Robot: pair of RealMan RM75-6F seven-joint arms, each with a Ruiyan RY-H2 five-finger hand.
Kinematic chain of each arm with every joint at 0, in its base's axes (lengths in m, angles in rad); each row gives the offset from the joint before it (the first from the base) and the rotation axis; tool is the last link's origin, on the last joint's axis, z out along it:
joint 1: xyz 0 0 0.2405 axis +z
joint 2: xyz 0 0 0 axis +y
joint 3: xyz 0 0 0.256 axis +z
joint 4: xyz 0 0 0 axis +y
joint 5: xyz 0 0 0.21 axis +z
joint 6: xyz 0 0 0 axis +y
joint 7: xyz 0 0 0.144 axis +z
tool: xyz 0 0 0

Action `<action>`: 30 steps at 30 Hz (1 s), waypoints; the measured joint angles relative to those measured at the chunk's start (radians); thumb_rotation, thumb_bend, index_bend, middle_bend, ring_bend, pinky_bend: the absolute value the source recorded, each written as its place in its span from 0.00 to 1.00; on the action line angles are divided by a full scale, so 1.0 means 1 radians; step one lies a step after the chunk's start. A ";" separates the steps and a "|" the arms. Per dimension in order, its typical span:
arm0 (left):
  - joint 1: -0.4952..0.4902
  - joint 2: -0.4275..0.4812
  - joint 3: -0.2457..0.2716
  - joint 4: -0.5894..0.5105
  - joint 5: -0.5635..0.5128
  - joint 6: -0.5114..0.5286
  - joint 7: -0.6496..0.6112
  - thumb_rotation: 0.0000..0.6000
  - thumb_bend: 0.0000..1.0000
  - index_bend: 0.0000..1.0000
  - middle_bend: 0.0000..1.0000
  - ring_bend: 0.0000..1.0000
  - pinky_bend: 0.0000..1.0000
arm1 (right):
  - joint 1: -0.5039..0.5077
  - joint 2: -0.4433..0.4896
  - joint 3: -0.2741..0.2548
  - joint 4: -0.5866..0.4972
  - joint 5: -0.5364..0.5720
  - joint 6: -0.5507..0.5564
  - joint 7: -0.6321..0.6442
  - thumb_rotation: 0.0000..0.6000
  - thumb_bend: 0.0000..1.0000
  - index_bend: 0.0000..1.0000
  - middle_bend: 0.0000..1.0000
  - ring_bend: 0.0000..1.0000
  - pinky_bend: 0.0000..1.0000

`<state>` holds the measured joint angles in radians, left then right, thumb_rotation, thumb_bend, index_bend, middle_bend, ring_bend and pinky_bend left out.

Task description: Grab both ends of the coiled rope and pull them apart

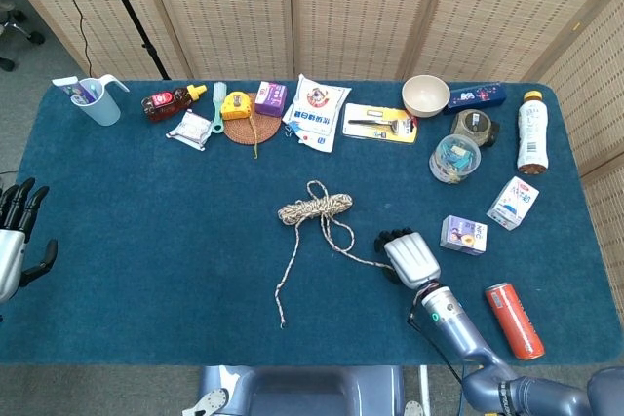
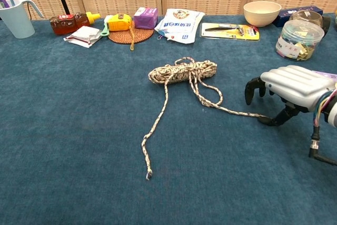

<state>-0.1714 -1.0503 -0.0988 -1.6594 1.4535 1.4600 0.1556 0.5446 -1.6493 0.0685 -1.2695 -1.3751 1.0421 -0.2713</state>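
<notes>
Blue-carpeted table (image 1: 146,241) before woven folding screens (image 1: 341,7).
Grey floor (image 1: 29,65) at left, black stand pole (image 1: 132,17) leaning across screens, chair base (image 1: 15,26) at far left edge; even light.

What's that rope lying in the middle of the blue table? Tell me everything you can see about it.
The rope is a thin, braided-looking cord, cream speckled with brown. Most of it is bundled into a loose coil lying flat on the blue table. Two tails run out toward the near edge. One lies free, ending at the loose end. The other loops once, then runs fairly straight to the right hand, whose fingertips appear to pinch its end against the cloth. Nothing else touches it.
</notes>
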 measured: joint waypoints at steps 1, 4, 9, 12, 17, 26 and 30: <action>-0.001 -0.001 0.000 0.000 0.000 -0.001 0.001 0.86 0.45 0.04 0.00 0.00 0.00 | 0.002 0.000 0.002 0.010 0.001 -0.003 0.004 1.00 0.30 0.41 0.33 0.36 0.33; -0.003 -0.002 -0.002 0.000 -0.001 -0.001 0.003 0.86 0.45 0.04 0.00 0.00 0.00 | 0.012 0.001 0.010 0.040 0.000 -0.013 0.018 1.00 0.30 0.42 0.33 0.36 0.26; -0.002 -0.006 -0.001 0.003 -0.004 -0.002 0.003 0.86 0.45 0.06 0.00 0.00 0.00 | 0.013 0.014 0.018 0.019 0.008 -0.014 0.023 1.00 0.30 0.41 0.19 0.19 0.05; -0.003 -0.009 -0.001 0.006 -0.004 -0.001 0.004 0.86 0.45 0.07 0.00 0.00 0.00 | 0.006 0.021 0.017 -0.017 0.019 -0.015 0.021 1.00 0.30 0.41 0.03 0.01 0.00; -0.005 -0.010 -0.004 0.009 -0.002 0.002 0.003 0.86 0.45 0.08 0.00 0.00 0.00 | -0.009 0.019 0.020 -0.059 0.043 -0.001 0.012 1.00 0.30 0.44 0.00 0.00 0.00; -0.006 -0.013 -0.004 0.015 0.004 0.006 -0.005 0.86 0.45 0.08 0.00 0.00 0.00 | -0.011 0.003 0.047 -0.045 0.082 0.001 0.011 1.00 0.34 0.48 0.00 0.00 0.00; -0.007 -0.014 -0.004 0.015 0.005 0.005 -0.003 0.86 0.45 0.08 0.00 0.00 0.00 | -0.011 -0.003 0.048 -0.033 0.087 -0.001 0.015 1.00 0.38 0.50 0.00 0.00 0.00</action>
<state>-0.1786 -1.0642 -0.1026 -1.6446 1.4588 1.4651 0.1524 0.5334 -1.6527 0.1162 -1.3025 -1.2885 1.0414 -0.2565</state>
